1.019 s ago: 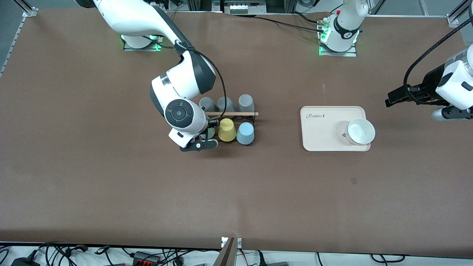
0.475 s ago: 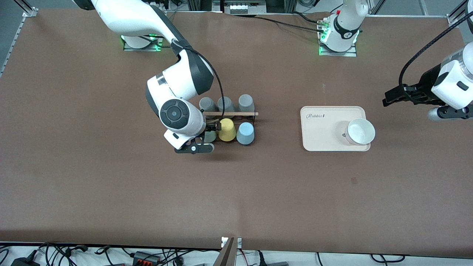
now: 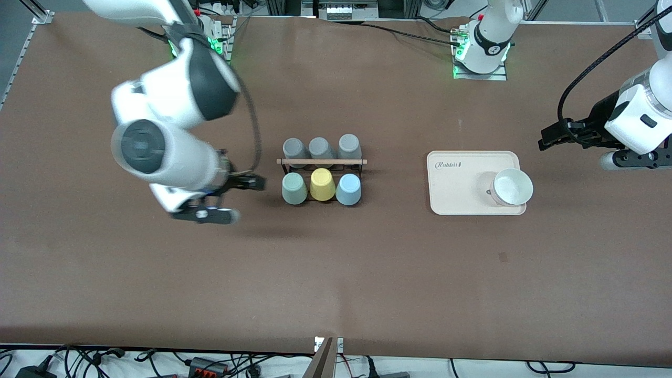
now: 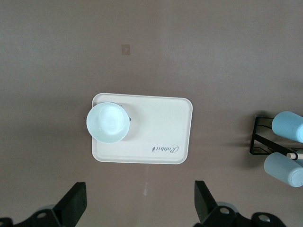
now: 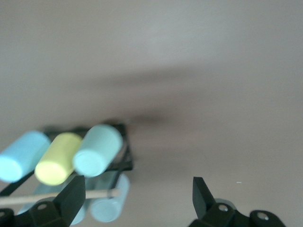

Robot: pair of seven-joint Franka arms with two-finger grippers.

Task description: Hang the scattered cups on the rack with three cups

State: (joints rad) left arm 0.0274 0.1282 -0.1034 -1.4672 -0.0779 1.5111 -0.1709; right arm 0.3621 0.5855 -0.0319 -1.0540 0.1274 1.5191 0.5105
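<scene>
The black wire rack [image 3: 362,169] with its wooden rod [image 3: 321,161] stands mid-table. On its row nearer to the front camera sit the sage green cup [image 3: 294,188], a yellow cup [image 3: 322,185] and the light blue cup [image 3: 348,189]. My right gripper [image 3: 253,182] is open and empty, up in the air just off the rack's end toward the right arm's end of the table. Its wrist view shows the green cup [image 5: 97,149], the blue cup [image 5: 21,156] and the rod [image 5: 57,197]. My left gripper [image 3: 551,137] is open and empty, waiting past the tray.
Three grey cups [image 3: 321,147] fill the rack's row farther from the front camera. A cream tray [image 3: 457,194] holding a white bowl [image 3: 512,186] lies toward the left arm's end; the left wrist view shows the tray [image 4: 161,127] and bowl [image 4: 108,123].
My right gripper has pulled away from the sage green cup, which stays on the rack, and moved up toward the right arm's end of the table. The left arm shifted slightly.
</scene>
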